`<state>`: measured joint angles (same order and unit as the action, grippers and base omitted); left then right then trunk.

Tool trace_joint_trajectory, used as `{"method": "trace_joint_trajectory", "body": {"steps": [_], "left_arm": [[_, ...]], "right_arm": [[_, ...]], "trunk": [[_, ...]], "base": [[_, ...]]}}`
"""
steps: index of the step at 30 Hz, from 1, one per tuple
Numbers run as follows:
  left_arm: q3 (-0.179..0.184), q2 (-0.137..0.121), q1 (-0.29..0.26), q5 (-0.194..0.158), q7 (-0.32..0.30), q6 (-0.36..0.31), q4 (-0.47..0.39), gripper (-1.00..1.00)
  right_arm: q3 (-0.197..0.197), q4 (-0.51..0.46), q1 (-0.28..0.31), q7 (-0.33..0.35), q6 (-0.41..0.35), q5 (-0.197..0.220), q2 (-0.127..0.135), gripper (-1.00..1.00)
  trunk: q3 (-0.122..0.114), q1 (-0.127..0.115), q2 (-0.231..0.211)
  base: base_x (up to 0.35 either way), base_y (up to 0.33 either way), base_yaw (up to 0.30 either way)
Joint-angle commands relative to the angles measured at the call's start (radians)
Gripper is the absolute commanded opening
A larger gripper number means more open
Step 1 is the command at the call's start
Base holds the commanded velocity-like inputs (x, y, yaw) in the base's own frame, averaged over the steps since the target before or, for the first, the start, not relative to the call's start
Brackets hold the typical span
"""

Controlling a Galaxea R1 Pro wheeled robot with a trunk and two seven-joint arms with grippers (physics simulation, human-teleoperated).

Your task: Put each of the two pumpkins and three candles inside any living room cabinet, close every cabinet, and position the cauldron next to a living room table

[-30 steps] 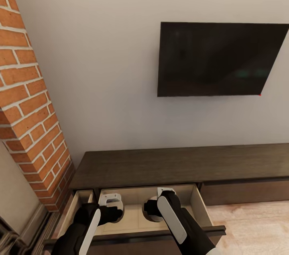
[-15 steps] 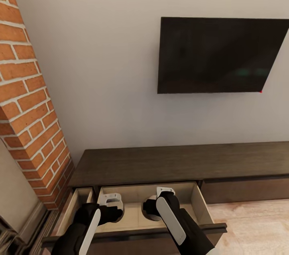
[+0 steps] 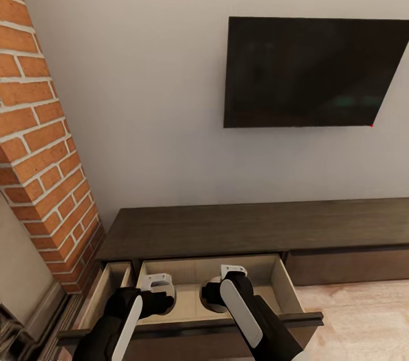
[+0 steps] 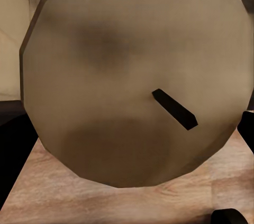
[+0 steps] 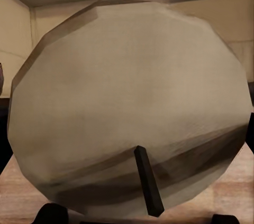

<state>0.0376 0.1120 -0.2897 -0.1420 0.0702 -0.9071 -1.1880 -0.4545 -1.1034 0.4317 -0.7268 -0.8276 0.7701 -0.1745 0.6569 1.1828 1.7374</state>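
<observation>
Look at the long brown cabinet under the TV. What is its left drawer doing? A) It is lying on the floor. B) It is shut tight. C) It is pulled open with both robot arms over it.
C: the drawer of the cabinet is pulled out, showing pale wood inside, with both arms reaching over it.

Soft, even light fills the head view, with no hard shadows on the wall [image 3: 142, 94]. The television [image 3: 312, 71] shows a faint teal reflection. Verticals lean outward near the brick column [image 3: 40, 139]. Both wrist views look blurred, low-resolution and dimmer toward their edges.
</observation>
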Motion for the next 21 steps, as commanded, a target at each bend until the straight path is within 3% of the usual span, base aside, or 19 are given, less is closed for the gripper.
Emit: {"method": "trace_joint_trajectory", "body": {"steps": [1, 11, 21], "left_arm": [[0.001, 0.000, 0.000, -0.007, 0.008, -0.004, -0.001, -1.00], [0.001, 0.000, -0.001, -0.007, 0.006, -0.004, -0.002, -1.00], [0.001, 0.000, 0.000, -0.007, 0.004, -0.004, -0.002, -1.00]], "right_arm": [[-0.001, -0.001, 0.001, -0.011, 0.002, 0.013, 0.000, -1.00], [0.000, -0.003, 0.001, -0.011, 0.002, 0.017, 0.000, -1.00], [0.000, -0.004, 0.001, -0.011, 0.002, 0.018, 0.000, -1.00]], "trunk": [[0.004, 0.004, 0.008], [0.010, 0.012, 0.022], [0.010, 0.012, 0.022]], "base": [[0.000, 0.000, 0.198], [0.003, 0.000, 0.048], [0.105, 0.000, 0.000]]}}
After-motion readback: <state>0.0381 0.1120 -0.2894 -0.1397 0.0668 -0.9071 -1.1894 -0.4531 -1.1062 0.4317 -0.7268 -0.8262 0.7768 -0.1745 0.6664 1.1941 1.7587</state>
